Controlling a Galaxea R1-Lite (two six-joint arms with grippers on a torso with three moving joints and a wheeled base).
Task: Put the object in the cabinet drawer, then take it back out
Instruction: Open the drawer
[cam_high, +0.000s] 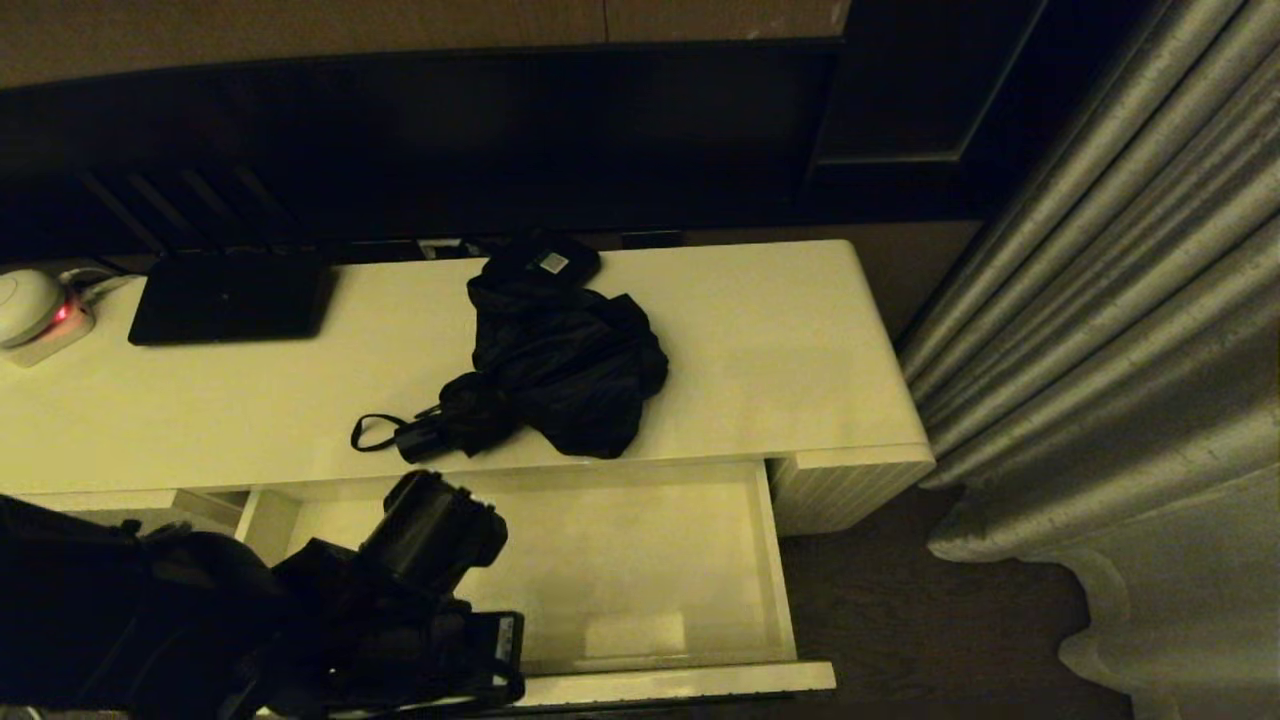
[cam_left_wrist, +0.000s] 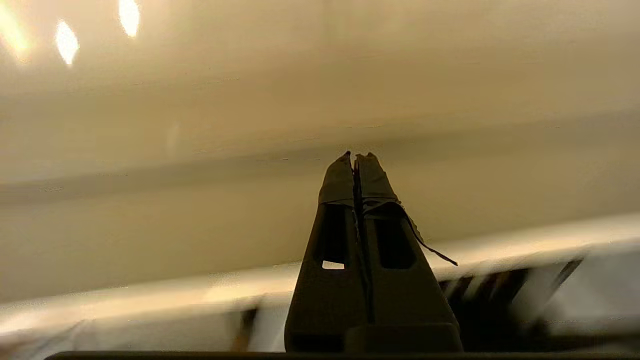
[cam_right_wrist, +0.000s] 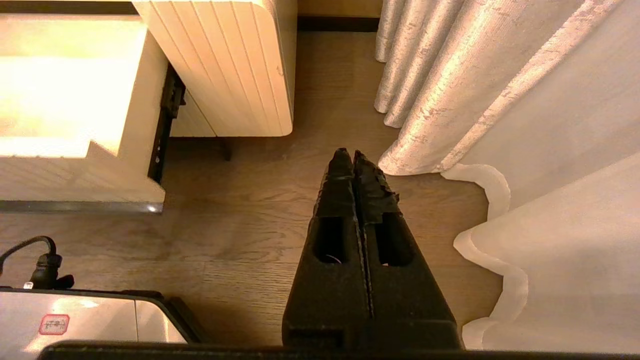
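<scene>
The umbrella (cam_high: 560, 370) lay on the cream worktop (cam_high: 780, 350), a black compact heap of rumpled fabric, its short handle and thin wrist loop (cam_high: 372, 432) pointing toward the front edge. Just below it the cabinet drawer (cam_high: 776, 570) stood pulled out, wide, shallow, its smooth pale interior bare.

Flat black router (cam_high: 230, 297) lies on the desk (cam_high: 780, 340) toward its left end, antennas against the dark wall panel. Beside it, at the far left edge — a white device with a red light (cam_high: 40, 310). Small black box with white label (cam_high: 548, 260) sits at the rear edge. Grey curtain (cam_high: 1120, 350) hangs right, reaching the wooden floor (cam_right_wrist: 250, 250).
</scene>
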